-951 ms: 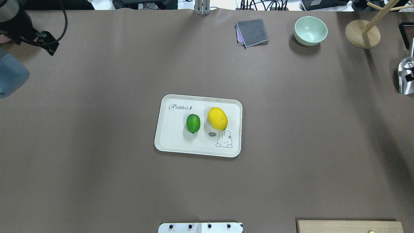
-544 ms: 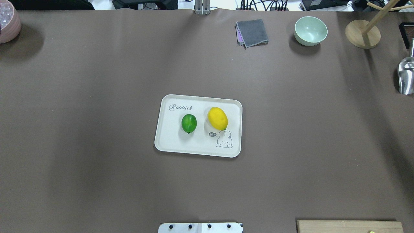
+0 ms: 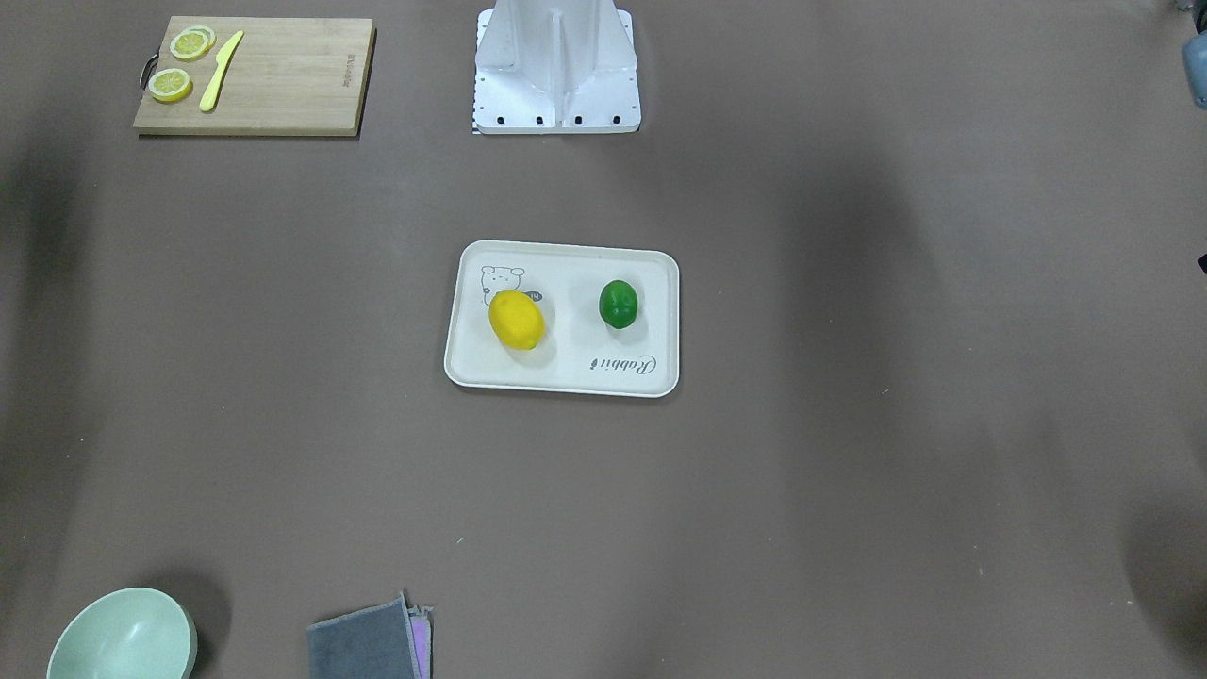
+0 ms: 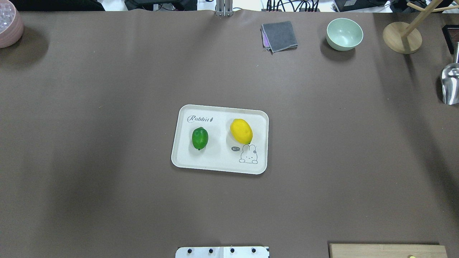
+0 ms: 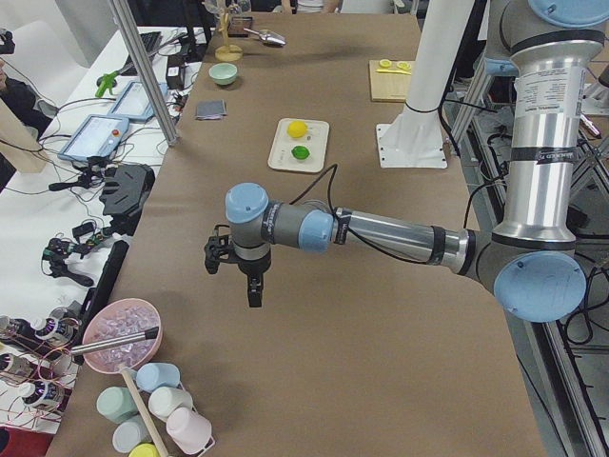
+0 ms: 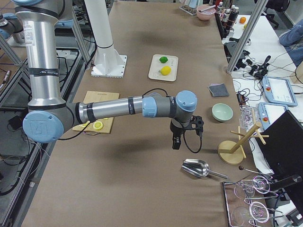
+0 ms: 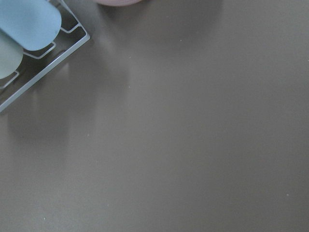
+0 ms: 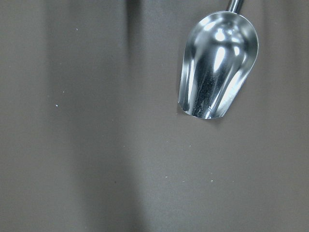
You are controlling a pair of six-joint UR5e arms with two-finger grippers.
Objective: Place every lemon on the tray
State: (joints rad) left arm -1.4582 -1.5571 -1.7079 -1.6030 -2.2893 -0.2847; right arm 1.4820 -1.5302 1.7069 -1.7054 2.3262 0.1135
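Note:
The cream tray [image 4: 220, 168] lies mid-table, also in the front view [image 3: 566, 372]. On it rest the yellow lemon [image 4: 241, 131] [image 3: 517, 320] and the smaller green lemon [image 4: 199, 138] [image 3: 619, 304], apart from each other. Neither gripper shows in the overhead or front views. The left gripper [image 5: 253, 286] hangs over bare table far from the tray, near the table's left end. The right gripper [image 6: 176, 141] hangs near the right end by a metal scoop. Both are open.
A wooden cutting board [image 3: 255, 75] holds lemon slices and a yellow knife. A mint bowl [image 4: 344, 34], grey cloth [image 4: 279, 36], wooden stand [image 4: 401, 37] and metal scoop [image 8: 217, 67] sit at the far right. A pink bowl [image 4: 9, 25] sits far left.
The green lemon has rolled leftward across the tray, away from the yellow one. The left arm has withdrawn out of the overhead view's left edge.

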